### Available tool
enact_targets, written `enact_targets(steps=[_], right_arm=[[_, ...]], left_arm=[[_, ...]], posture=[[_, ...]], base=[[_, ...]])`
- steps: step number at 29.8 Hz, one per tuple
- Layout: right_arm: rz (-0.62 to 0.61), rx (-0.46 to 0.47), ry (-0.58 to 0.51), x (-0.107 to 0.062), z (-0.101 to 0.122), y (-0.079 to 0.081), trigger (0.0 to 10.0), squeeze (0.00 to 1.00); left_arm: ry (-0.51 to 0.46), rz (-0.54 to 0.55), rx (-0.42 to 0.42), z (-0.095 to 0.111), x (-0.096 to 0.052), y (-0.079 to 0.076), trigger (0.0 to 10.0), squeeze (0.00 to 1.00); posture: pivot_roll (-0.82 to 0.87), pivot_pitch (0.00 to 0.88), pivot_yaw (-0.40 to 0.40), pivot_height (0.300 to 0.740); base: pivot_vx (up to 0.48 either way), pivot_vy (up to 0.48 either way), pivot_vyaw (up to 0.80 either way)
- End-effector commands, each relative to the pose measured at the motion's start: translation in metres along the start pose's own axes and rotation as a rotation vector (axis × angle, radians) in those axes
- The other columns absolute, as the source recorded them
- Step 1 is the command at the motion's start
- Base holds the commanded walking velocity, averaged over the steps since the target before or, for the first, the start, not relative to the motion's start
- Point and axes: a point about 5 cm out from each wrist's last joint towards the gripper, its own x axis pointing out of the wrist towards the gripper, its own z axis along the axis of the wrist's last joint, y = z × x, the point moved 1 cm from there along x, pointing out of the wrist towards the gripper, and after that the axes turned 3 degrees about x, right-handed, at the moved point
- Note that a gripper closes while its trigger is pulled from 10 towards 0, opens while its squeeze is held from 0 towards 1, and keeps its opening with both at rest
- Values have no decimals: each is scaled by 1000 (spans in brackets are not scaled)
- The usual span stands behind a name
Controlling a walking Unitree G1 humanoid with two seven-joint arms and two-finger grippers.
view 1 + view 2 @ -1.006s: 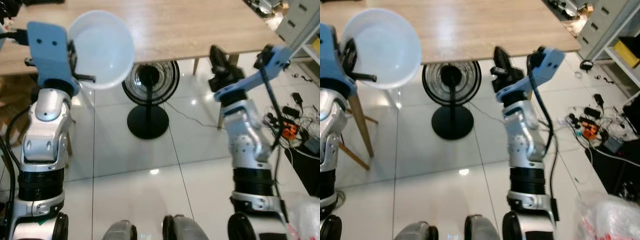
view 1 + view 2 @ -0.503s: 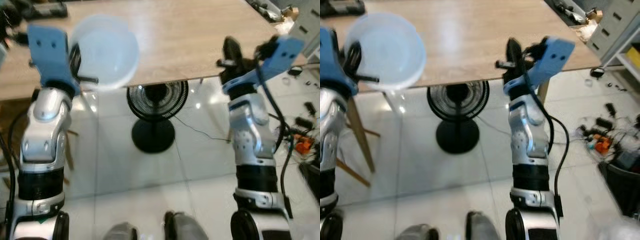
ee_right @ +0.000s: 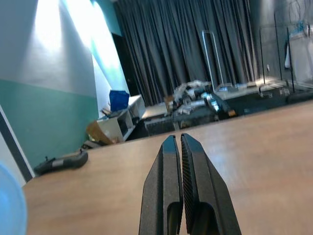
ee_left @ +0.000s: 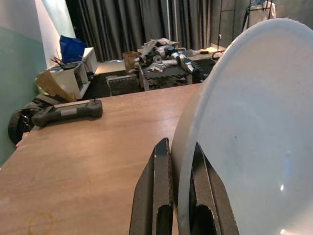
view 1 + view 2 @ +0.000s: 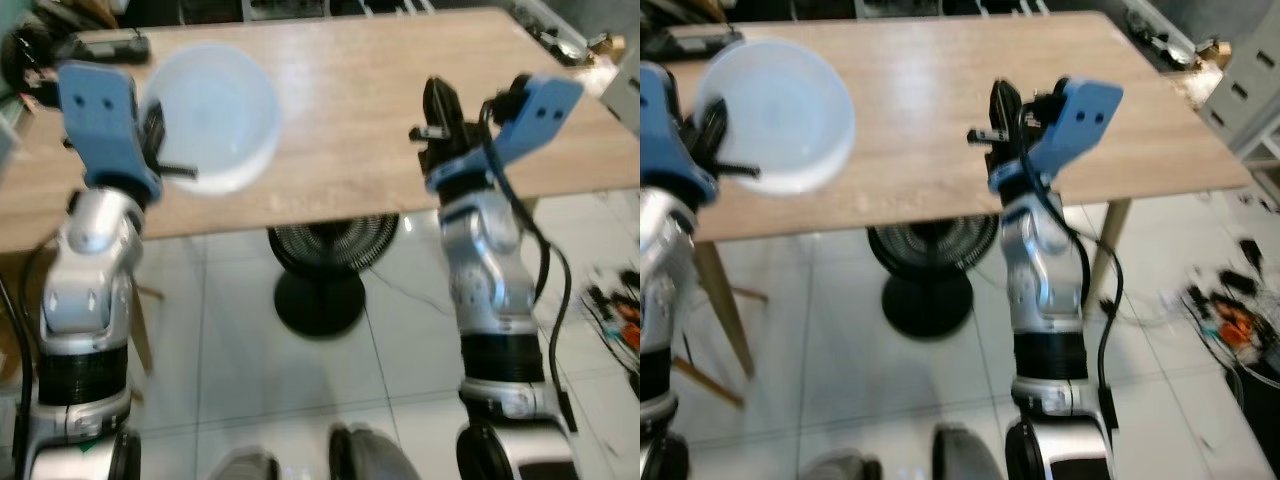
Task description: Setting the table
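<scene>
Both arms raised forward, left fingers [image 4: 155,196] clamped, right fingers [image 3: 168,196] closed

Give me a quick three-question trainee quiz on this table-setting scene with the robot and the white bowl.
1. True or false: the left claw grips the white bowl by its rim.
2. Multiple choice: what stands on the floor under the wooden table? A) a stool B) a black fan C) a bucket
3. Fill in: the right claw holds ____.

Key:
1. True; one finger sits on each side of the rim.
2. B, the black fan.
3. Nothing; its fingers are together, raised over the table's near edge.
</scene>
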Motion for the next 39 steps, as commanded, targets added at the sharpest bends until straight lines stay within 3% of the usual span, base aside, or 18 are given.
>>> enact_targets(steps=[1,9,13,15,20,23,31,39], right_arm=[[14,0,7,-1,-4,5,10000,0],[6,-22,8,-1,-3,3,10000,0],[-29,-138,11,-2,-3,-6,10000,0],[-34,-149,11,-2,-3,-8,10000,0],[-55,-138,22,-4,-6,-13,10000,0],[-52,-132,25,-4,-7,-13,10000,0],[-46,-138,17,-3,-6,-11,10000,0],[-50,-138,18,-4,-7,-11,10000,0]], left_arm=[[10,14,3,-2,-3,5,10000,0],[31,7,-22,-7,-5,3,10000,0],[55,-22,-88,-12,-4,0,10000,0],[57,-27,-96,-13,-4,0,10000,0],[56,-73,-184,-12,-3,-4,10000,0],[59,-179,-267,-10,-3,-13,10000,0],[61,-223,-336,-5,-3,-17,10000,0],[66,-258,-344,-6,-8,-19,10000,0]], posture=[[-4,17,32,740],[-9,23,28,740],[-12,28,27,740],[-12,28,27,740],[-13,32,27,740],[-15,35,25,740],[-16,37,25,740],[-12,38,25,740]], base=[[450,0,0],[450,0,0],[450,0,0],[450,0,0],[450,0,0],[447,0,0],[207,0,0],[0,0,0]])
